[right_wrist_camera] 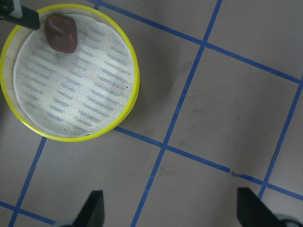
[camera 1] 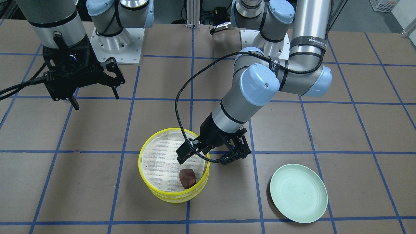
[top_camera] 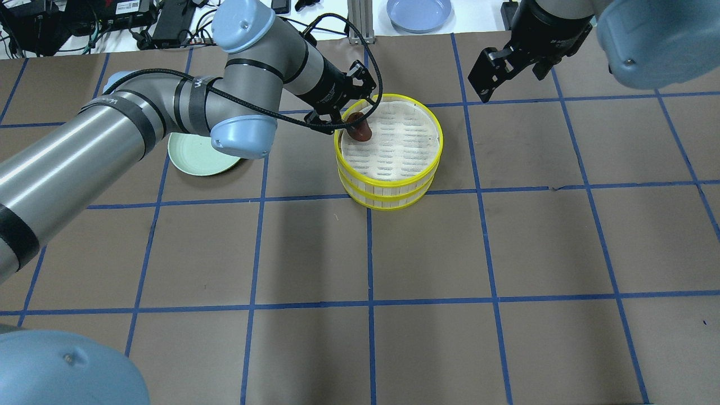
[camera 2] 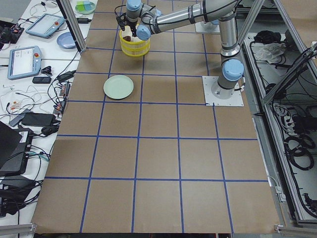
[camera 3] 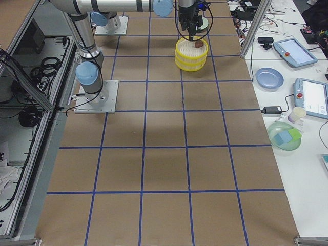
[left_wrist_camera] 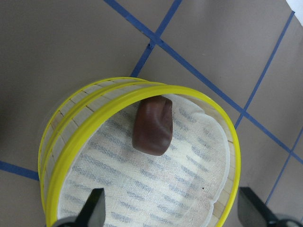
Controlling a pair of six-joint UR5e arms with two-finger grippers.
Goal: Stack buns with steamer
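Room first, going across my overhead view: the pale green plate [top_camera: 194, 160] lies on the table [top_camera: 427, 253] at the left, partly under the left arm's elbow and well apart from the steamer [top_camera: 388, 192]. The steamer sits near the centre towards the far edge, with bare brown paper on its near side and on its right. A blue plate [top_camera: 419, 12] rests on the bench beyond the table's far edge.

I have the left arm reaching in from the left, forearm low and wrist tilted down over the steamer's left rim. The left gripper [camera 1: 201, 160] hangs just above the top tray with its fingers spread wide and holding nothing. The right gripper [top_camera: 509, 70] hovers high at the far right, well clear of the steamer, fingers also wide and empty.

Both steamer trays are stacked one on the other, two bright yellow rims showing. The dark reddish-brown bun [left_wrist_camera: 152, 125] lies on the white slatted mesh of the top tray, close against the rim on the left, glossy and oblong, and not touching either finger.
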